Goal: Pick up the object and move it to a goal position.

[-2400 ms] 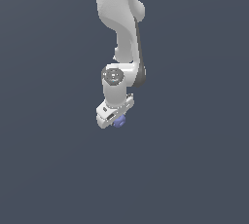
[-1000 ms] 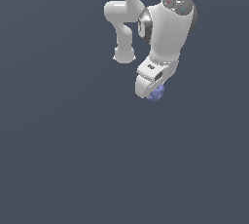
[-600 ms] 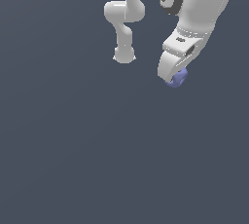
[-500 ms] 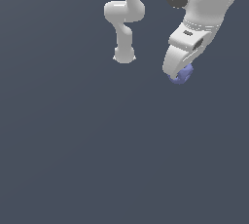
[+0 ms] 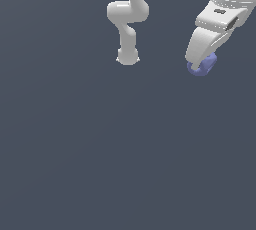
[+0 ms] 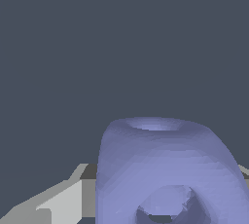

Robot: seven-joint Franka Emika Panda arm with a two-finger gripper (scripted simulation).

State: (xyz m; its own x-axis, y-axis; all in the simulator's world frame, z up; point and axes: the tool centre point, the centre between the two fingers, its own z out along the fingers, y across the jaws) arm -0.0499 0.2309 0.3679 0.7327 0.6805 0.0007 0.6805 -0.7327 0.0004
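Observation:
The object [image 5: 204,65] is a small periwinkle-blue lumpy ball with holes, held at the tip of my white gripper [image 5: 201,63] near the upper right of the exterior view, raised off the dark floor. My gripper is shut on it. In the wrist view the object [image 6: 160,169] fills the lower half of the picture, showing a round hollow on top and a hole in its side, with one grey finger [image 6: 63,201] beside it. No goal marker shows in either view.
The arm's white base [image 5: 127,56] and lower links stand at the upper middle of the exterior view, apart from the gripper. Plain dark grey floor [image 5: 100,149] spreads around.
The gripper has carried the object from the middle of the exterior view upward and toward that view's right, growing larger in the picture. The base has stayed put.

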